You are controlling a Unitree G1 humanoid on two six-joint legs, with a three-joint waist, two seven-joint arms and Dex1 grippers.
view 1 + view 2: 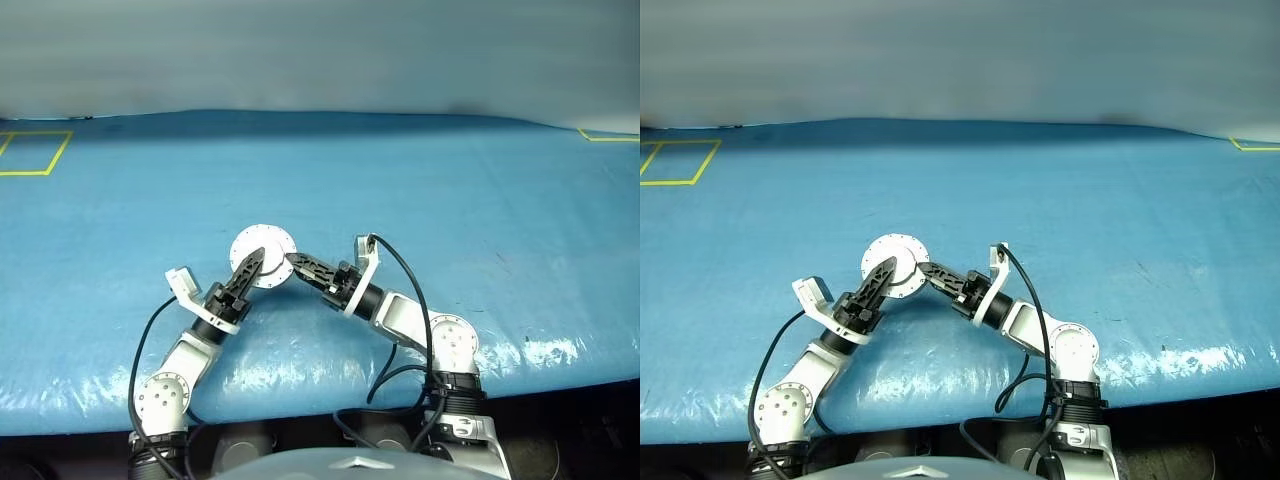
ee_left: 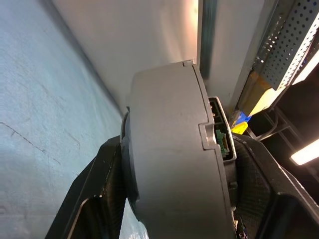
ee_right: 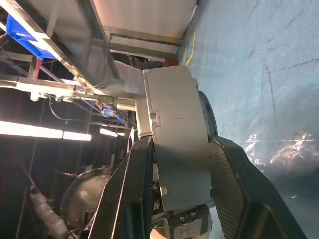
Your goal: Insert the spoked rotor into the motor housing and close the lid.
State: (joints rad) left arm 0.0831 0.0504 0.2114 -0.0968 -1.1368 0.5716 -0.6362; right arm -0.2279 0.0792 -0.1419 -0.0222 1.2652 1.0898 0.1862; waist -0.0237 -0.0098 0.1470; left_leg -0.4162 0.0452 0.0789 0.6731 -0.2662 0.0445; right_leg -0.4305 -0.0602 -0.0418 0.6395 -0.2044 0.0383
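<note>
The round light grey motor housing is held off the blue sheet-covered table btwn both pincers: left gripper and right gripper each pinch its edge. Lid appears shut, so task judged approx. done; rotor cannot be seen.

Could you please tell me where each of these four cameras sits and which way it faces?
Left eye view: on the head, looking down over the blue table; both arms show.
Right eye view: its stereo twin, same scene.
Left wrist view: along the left gripper, fingers either side of the motor housing.
Right wrist view: along the right gripper, clamping the housing edge-on.
All four share the housing.
</note>
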